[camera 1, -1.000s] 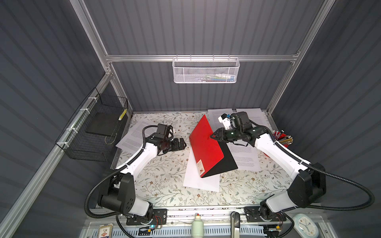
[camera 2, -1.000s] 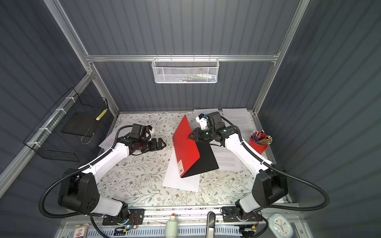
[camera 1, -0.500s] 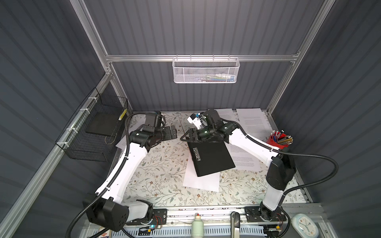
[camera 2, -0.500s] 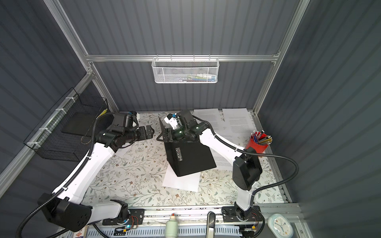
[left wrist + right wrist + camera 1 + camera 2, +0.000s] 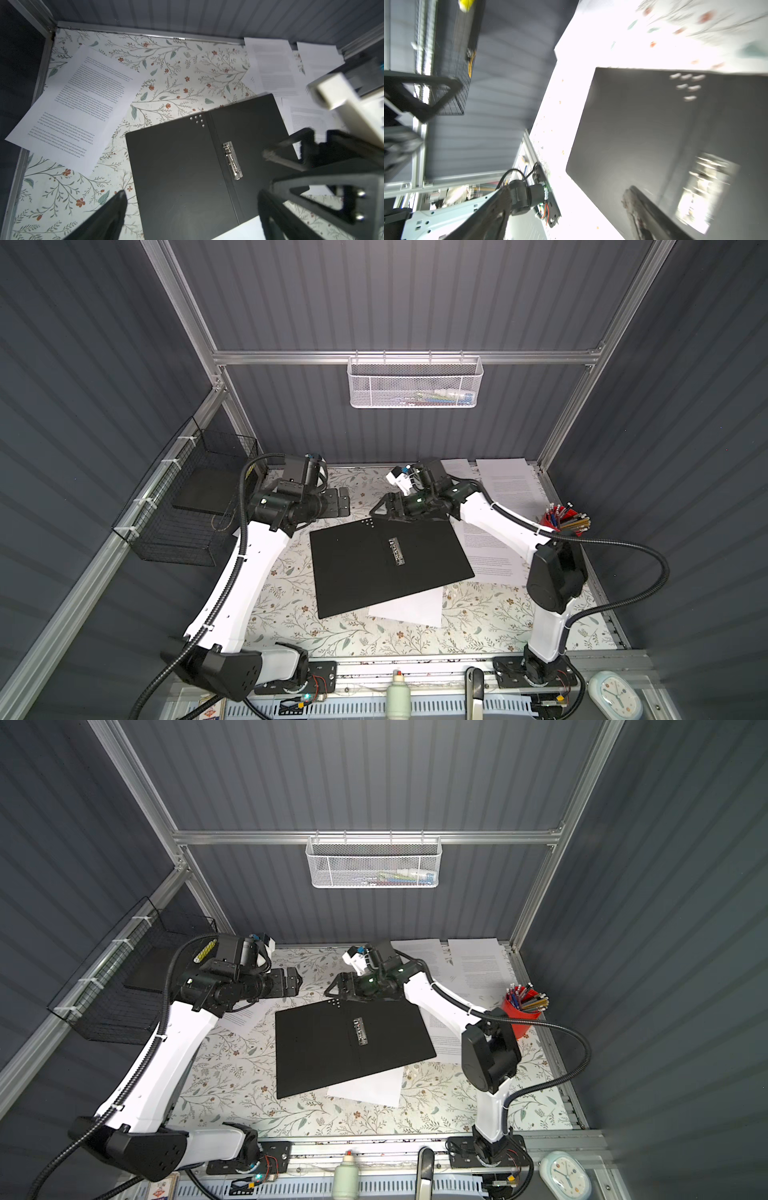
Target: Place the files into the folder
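Both my tools are released and empty. The right tool hangs over the far edge of the folder, which lies open and flat on the table, near the left tool. Next I should pinch one of the files by a free edge (not dragging the folder) and lay it beside the clip. Only the left wrist view shows fully the sheet beside my left tool. In both top views my arm covers most of it.

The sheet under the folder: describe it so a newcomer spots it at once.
On the floral table lies the open black folder. One white sheet pokes out from beneath its near edge. Unlike the other sheets, its visible part shows no print.
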